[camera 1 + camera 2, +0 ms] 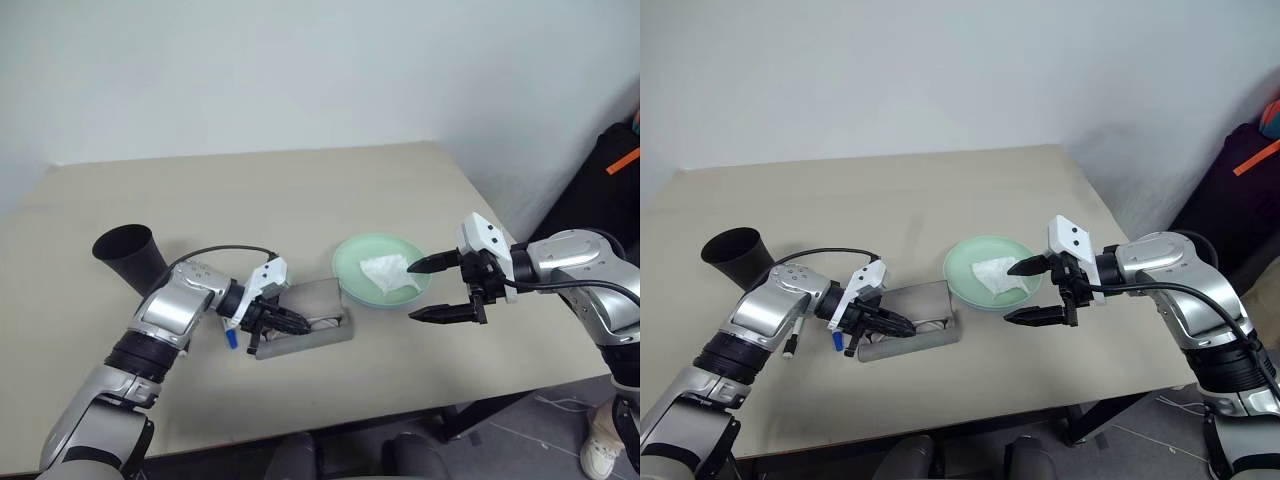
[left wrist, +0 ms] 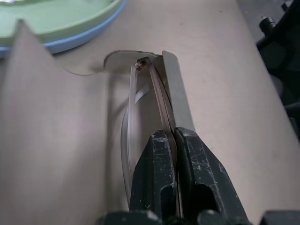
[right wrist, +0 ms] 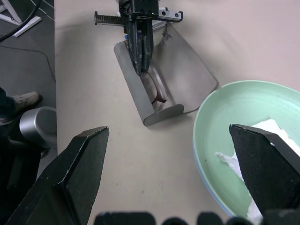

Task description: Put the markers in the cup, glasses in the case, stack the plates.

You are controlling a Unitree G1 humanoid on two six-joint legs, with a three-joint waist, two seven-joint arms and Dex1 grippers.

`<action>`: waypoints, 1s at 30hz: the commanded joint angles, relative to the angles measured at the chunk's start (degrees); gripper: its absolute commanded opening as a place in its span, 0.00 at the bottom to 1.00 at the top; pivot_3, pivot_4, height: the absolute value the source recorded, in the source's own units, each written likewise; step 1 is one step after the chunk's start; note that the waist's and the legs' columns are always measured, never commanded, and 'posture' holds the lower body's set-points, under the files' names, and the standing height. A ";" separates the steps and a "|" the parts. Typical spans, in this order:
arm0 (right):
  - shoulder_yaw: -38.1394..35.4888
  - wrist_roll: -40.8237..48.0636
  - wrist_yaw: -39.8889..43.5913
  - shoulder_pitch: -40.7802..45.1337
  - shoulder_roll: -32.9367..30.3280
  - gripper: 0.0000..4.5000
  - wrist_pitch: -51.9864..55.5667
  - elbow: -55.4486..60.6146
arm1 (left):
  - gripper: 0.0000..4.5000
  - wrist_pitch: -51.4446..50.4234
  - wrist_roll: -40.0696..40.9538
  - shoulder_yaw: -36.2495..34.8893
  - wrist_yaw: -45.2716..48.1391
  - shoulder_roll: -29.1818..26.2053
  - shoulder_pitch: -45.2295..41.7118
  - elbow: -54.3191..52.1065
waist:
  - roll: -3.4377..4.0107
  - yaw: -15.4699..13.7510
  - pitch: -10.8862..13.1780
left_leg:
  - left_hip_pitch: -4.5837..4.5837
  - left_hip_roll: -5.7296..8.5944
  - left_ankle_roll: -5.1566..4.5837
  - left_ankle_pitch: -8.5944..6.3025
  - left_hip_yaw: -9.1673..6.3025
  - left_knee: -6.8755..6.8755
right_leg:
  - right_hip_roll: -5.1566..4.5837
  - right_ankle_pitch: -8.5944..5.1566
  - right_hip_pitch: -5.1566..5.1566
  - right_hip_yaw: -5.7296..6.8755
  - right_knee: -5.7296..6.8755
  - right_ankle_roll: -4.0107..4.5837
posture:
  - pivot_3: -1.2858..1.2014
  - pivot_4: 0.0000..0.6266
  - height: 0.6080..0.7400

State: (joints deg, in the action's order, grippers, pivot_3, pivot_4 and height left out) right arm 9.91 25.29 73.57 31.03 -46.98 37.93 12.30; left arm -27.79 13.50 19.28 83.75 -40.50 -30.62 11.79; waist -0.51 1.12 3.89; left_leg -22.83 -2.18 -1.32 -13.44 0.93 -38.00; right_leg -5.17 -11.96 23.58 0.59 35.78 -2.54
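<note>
My left gripper (image 1: 300, 325) is shut on the glasses (image 2: 161, 103), whose thin brown frame lies inside the open grey case (image 1: 318, 298) at the table's front middle. The light green plate (image 1: 355, 262) rests on the light blue plate (image 2: 79, 40), just right of the case. My right gripper (image 1: 414, 291) hangs open beside the plates' right rim, holding nothing. The black cup (image 1: 130, 255) stands at the left. A blue-capped marker (image 1: 837, 342) and a black-capped marker (image 1: 792, 340) lie by my left wrist, partly hidden by the arm.
A crumpled white tissue (image 1: 390, 272) lies in the green plate. The table's front edge (image 1: 330, 425) runs close below the case. A black bag (image 1: 600, 190) stands off the table's right side. The table's far half is bare wood.
</note>
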 commanded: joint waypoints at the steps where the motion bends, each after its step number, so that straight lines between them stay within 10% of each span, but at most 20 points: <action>1: -1.07 0.38 -0.08 0.97 -0.65 0.99 -0.67 1.70 | 0.17 -0.96 0.01 0.84 1.80 -0.80 0.48 -1.60 | 0.00 0.01 0.00 | 0.00 0.00 0.00 0.00 0.00 0.00 | 0.00 0.00 0.00 0.00 0.00 0.00 | 0.52 0.00 1.00; 8: -1.15 0.45 -0.18 0.62 -0.65 0.99 -0.66 1.98 | 0.69 3.58 -1.85 -1.10 -2.33 0.98 -0.46 -0.35 | 0.00 -0.05 0.00 | -0.02 -0.04 0.00 0.00 -0.01 -0.01 | 0.05 0.00 0.00 0.00 0.00 0.00 | 0.52 0.00 1.00; 16: -1.31 0.41 -0.25 0.43 -0.68 0.99 -0.77 1.98 | 0.69 -1.10 5.54 -8.42 -4.07 1.90 -0.60 -5.30 | 0.00 0.00 0.00 | -0.02 -0.11 0.01 0.00 0.02 -0.03 | 0.11 0.00 0.02 0.00 0.00 0.00 | 0.52 0.00 1.00; 26: -0.95 0.25 -0.34 1.07 -0.09 0.99 -1.18 1.22 | 0.01 1.97 4.99 -15.58 -18.96 7.97 0.55 -4.30 | -0.01 -0.03 0.00 | 0.00 -0.13 0.01 0.00 0.02 -0.07 | 0.15 0.01 -0.04 0.00 0.00 -0.01 | 0.52 0.00 1.00; 30: -0.92 0.29 -0.20 1.35 -0.08 0.99 -1.24 1.08 | 0.01 5.17 0.89 -14.13 -23.46 8.52 -0.11 -0.27 | -0.01 -0.01 0.00 | 0.02 -0.13 0.01 0.00 0.02 -0.08 | 0.16 0.02 -0.08 0.00 0.00 -0.01 | 0.52 0.00 1.00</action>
State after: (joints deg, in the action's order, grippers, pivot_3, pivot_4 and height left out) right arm 9.92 25.27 73.41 30.87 -46.89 37.47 12.78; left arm -24.77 15.99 5.50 61.81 -31.71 -29.40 11.33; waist -0.52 1.11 3.88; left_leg -22.81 -2.30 -1.32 -13.44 0.95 -38.07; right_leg -5.01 -11.94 23.50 0.59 35.78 -2.55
